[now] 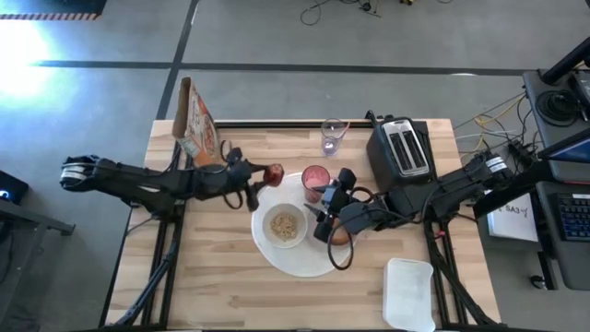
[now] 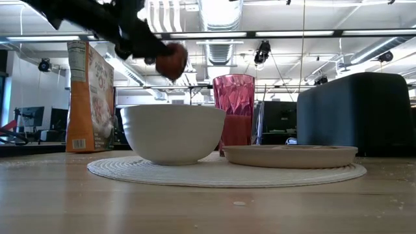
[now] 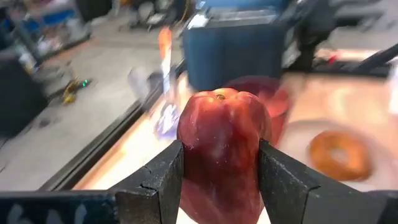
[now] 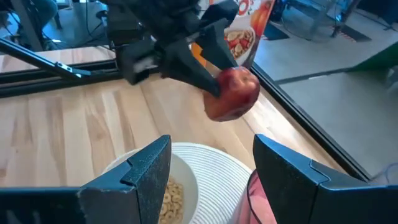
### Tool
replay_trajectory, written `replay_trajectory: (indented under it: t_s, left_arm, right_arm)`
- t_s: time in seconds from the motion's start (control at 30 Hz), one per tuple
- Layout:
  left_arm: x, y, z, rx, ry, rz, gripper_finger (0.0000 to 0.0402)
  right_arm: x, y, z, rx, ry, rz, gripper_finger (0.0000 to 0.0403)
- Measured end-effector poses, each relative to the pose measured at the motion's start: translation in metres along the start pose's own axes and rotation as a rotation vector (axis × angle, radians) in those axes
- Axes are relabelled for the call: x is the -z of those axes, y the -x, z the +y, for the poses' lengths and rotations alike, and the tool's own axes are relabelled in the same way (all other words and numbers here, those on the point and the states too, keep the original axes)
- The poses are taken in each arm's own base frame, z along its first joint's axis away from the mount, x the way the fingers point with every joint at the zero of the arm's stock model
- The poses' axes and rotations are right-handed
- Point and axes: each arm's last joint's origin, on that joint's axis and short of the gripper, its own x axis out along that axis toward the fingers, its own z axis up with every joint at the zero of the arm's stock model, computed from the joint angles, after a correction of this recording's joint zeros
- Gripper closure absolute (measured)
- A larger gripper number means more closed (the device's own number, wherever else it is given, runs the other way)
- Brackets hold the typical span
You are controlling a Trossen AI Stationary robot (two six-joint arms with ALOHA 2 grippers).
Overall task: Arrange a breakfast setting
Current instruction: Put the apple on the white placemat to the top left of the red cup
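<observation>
Cereal box (image 1: 196, 124), toaster (image 1: 403, 148), glass (image 1: 332, 136), tray (image 1: 409, 293)

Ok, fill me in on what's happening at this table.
A breakfast setting is being laid out. The left end effector holds a dark-red fruit in the air over the edge of the big round white placemat. On that placemat sit a small white bowl of cereal and a pink cup. The right end effector is open, empty, over the plate near a browned bread ring.
</observation>
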Motion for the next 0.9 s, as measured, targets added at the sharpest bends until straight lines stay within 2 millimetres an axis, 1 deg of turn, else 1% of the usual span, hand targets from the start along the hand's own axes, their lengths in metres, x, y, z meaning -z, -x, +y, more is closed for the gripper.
replay_trajectory:
  t_s: [0.1,0.2,0.43,0.7,0.9]
  left_arm:
    - [0.009,-0.010,0.007,-0.045,0.003,0.070,0.0247]
    - [0.020,-0.021,0.010,-0.073,-0.007,0.136,0.0247]
    - [0.046,-0.044,0.006,-0.084,-0.022,0.267,0.0247]
    - [0.053,-0.065,-0.002,-0.053,-0.024,0.325,0.0247]
    - [0.065,-0.074,-0.005,-0.060,-0.014,0.383,0.0247]
  right_arm:
    - [0.001,0.000,0.000,0.003,-0.013,0.010,0.0186]
    - [0.002,0.000,0.000,0.004,-0.016,0.012,0.0186]
    - [0.004,0.000,-0.001,0.010,-0.015,0.030,0.0186]
    - [0.007,-0.001,-0.001,0.012,-0.010,0.036,0.0186]
    - [0.012,-0.003,-0.001,0.017,-0.026,0.050,0.0186]
